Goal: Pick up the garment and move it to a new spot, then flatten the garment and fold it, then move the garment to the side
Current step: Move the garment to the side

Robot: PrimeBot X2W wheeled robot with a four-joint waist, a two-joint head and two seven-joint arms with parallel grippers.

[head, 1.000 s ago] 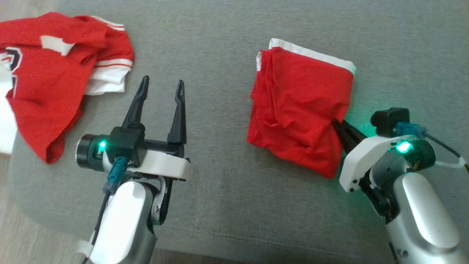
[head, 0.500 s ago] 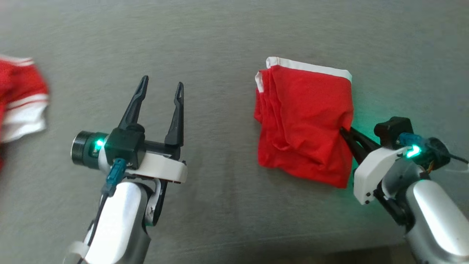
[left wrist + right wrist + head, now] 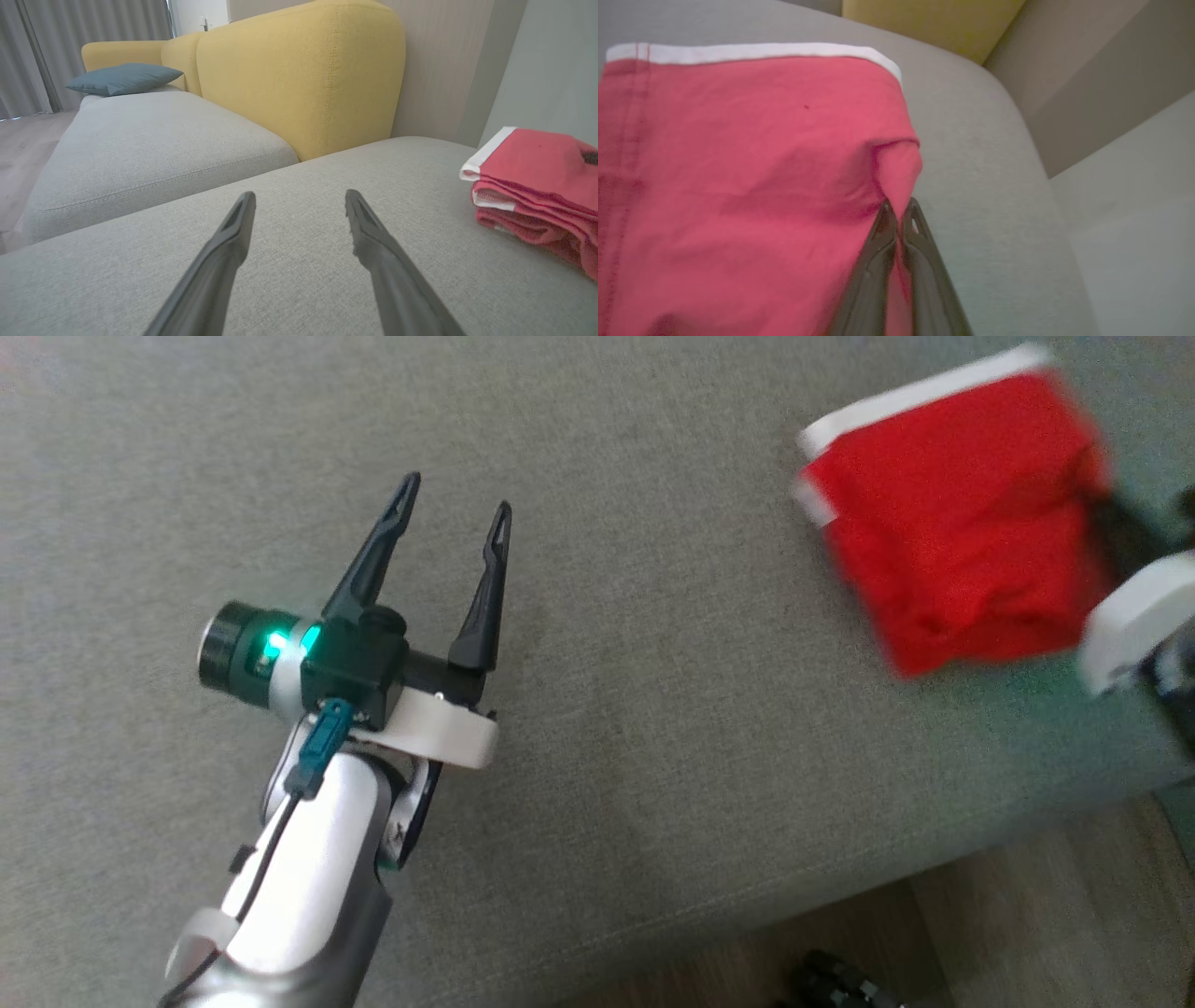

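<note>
Pinching an edge of the folded red cloth garment with a white band [image 3: 952, 523], the right gripper [image 3: 900, 210] sits clamped at the head view's upper right. The left gripper [image 3: 457, 491] hovers wide apart, empty, above the grey fabric cushion [image 3: 653, 728], left of centre.

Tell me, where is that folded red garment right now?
The folded red garment sits upper right in the head view on the grey cushion, its edge pinched by the shut right gripper, well right of the open left gripper.
</note>
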